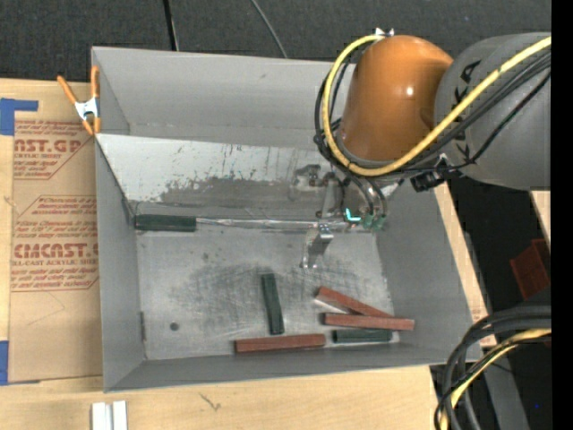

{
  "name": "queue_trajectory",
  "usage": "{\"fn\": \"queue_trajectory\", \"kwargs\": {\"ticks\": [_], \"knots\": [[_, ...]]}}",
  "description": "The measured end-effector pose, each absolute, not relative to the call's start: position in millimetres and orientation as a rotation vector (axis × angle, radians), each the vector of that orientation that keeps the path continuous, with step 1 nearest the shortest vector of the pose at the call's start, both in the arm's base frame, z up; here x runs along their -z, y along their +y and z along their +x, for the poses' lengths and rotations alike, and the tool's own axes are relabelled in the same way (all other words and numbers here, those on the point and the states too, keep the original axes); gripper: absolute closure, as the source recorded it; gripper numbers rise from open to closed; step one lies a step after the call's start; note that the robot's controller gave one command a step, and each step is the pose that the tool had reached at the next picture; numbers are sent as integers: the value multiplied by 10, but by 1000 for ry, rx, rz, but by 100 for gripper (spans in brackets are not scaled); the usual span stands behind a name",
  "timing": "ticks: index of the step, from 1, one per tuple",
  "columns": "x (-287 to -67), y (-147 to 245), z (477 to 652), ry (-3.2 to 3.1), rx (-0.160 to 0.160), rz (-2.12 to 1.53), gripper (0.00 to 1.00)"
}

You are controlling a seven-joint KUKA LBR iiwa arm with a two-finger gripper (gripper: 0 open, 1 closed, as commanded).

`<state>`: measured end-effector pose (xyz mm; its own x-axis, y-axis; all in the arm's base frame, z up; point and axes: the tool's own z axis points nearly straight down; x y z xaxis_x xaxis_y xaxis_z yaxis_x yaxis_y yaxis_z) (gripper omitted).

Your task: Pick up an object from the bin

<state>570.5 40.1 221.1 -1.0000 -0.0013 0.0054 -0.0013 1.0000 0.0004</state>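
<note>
My gripper (318, 240) hangs low over the bin's floor, right of the middle, below the orange cover. A short dark green stick lies at the left, at the foot of the bin's sloped back part. The bin's own metal edge runs right from it toward the gripper. A short dark green stick (271, 304) lies on the floor below and left of the gripper. Two red-brown sticks (354, 303) (369, 322) lie just below the gripper, toward the front right.
Along the front wall lie a longer red-brown stick (279, 342) and a dark green stick (363, 336). The arm with its orange cover and yellow cables overhangs the bin's right back corner. The sloped back wall rises behind the stick at its foot.
</note>
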Motion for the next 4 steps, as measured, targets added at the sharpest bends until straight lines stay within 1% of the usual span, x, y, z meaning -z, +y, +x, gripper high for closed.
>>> {"fn": "queue_trajectory", "kwargs": {"ticks": [1, 2, 3, 4], "knots": [[-2250, 400, 5720, -3144, 1, 1, 0], [-1645, 280, 5480, -3146, 3, -94, 0], [-1135, 286, 5339, -3140, 0, 126, 0], [-775, 689, 5490, -3113, 0, 407, 100]]}}
